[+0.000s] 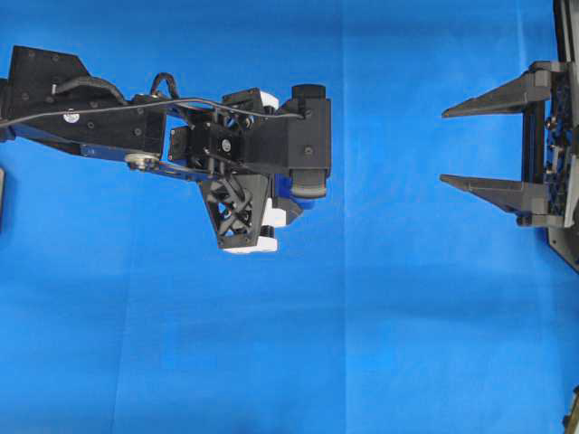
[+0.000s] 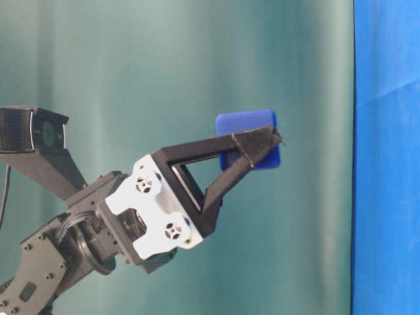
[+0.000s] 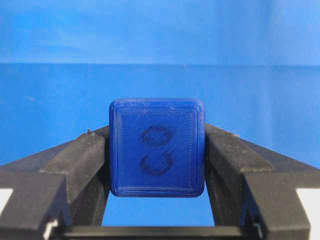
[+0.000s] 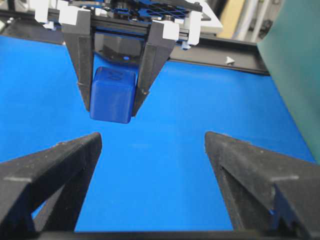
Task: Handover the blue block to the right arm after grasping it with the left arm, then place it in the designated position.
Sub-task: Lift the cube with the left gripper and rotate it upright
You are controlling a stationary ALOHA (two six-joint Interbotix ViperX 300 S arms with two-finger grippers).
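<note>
Left fingers [image 3: 80,160] clamp blue block [image 3: 157,147], aloft

One blue block [image 3: 157,146] — two grippers

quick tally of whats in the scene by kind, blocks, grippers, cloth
blue block: 1, clamped between the fingers of the left gripper
grippers: 2, the left gripper and the right gripper, which stands open and apart from the block
blue cloth: 1
total: 4
</note>
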